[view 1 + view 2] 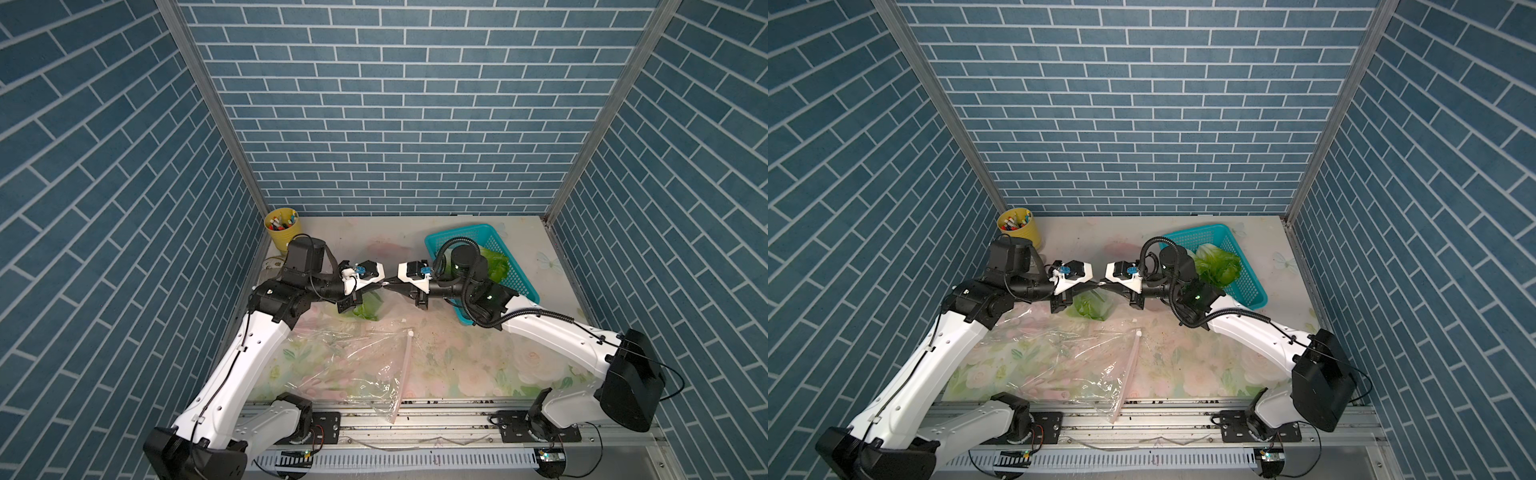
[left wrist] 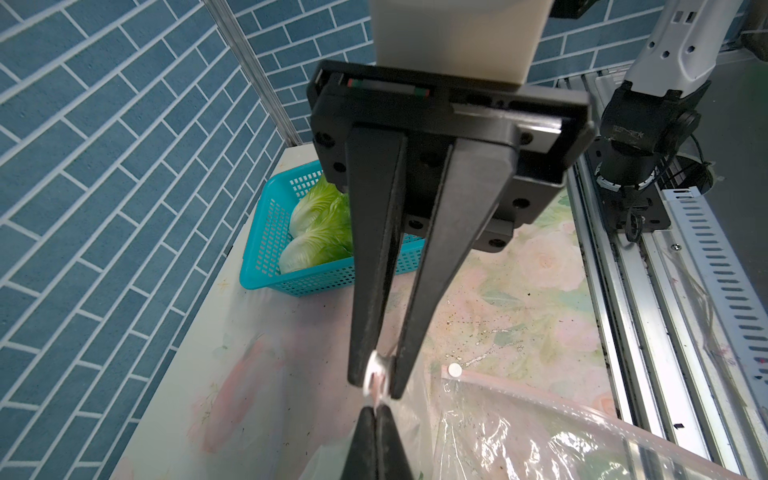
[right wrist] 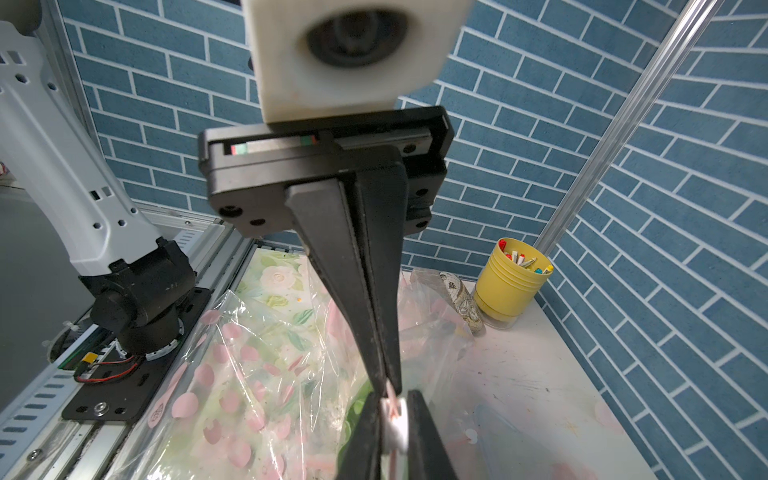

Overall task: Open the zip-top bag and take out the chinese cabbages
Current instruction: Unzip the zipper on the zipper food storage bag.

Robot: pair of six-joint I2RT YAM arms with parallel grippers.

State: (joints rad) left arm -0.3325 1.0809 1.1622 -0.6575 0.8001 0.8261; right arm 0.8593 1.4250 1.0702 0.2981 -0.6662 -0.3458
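Note:
My two grippers meet tip to tip above the middle of the table. The left gripper (image 1: 380, 284) (image 2: 376, 411) is shut on the pink top edge of the clear zip-top bag (image 2: 409, 411). Facing it, the right gripper (image 1: 391, 285) (image 3: 395, 401) is slightly open around the bag's white slider (image 2: 376, 372) (image 3: 395, 428). One of the chinese cabbages (image 1: 365, 309) (image 1: 1090, 305) hangs in the bag under the left gripper. Two more cabbages (image 1: 1219, 266) (image 2: 320, 232) lie in the teal basket (image 1: 457, 230) behind the right arm.
A second clear bag (image 1: 345, 361) lies flat at the front, its pink zip strip (image 1: 405, 370) reaching over the metal rail (image 1: 374, 424). A yellow cup of pens (image 1: 284, 230) stands in the back left corner. Brick-patterned walls close three sides.

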